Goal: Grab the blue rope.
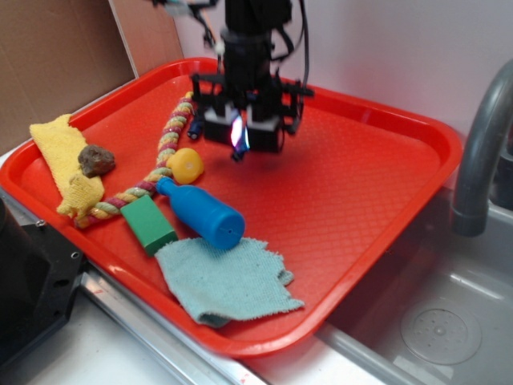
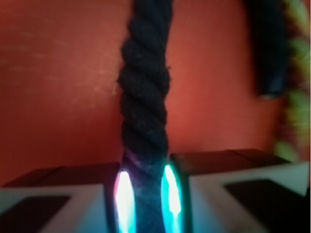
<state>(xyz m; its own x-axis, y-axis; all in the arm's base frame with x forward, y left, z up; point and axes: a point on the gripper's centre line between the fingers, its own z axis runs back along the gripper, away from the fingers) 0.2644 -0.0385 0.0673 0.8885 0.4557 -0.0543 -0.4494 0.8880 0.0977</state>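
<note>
The blue rope [image 2: 146, 97] is a dark navy twisted cord that fills the middle of the wrist view, running from the top edge down between the jaws. My gripper [image 2: 145, 194] is shut on it, both glowing pads pressed against its sides. In the exterior view the gripper [image 1: 240, 138] stands low over the back of the red tray [image 1: 361, 184], lit between its fingers. A small dark end of the blue rope [image 1: 194, 126] shows at the gripper's left, and another part shows between the fingers and just below them; the rest is hidden by the gripper body.
Left of the gripper lies a pink-yellow-green braided rope [image 1: 164, 148] with a yellow ball-like object [image 1: 186, 164]. A bright blue bottle [image 1: 204, 213], green block [image 1: 148, 225], teal cloth [image 1: 228, 281], yellow cloth [image 1: 64, 156] and brown stone [image 1: 95, 160] occupy the tray's front left. A grey faucet [image 1: 481, 144] stands right.
</note>
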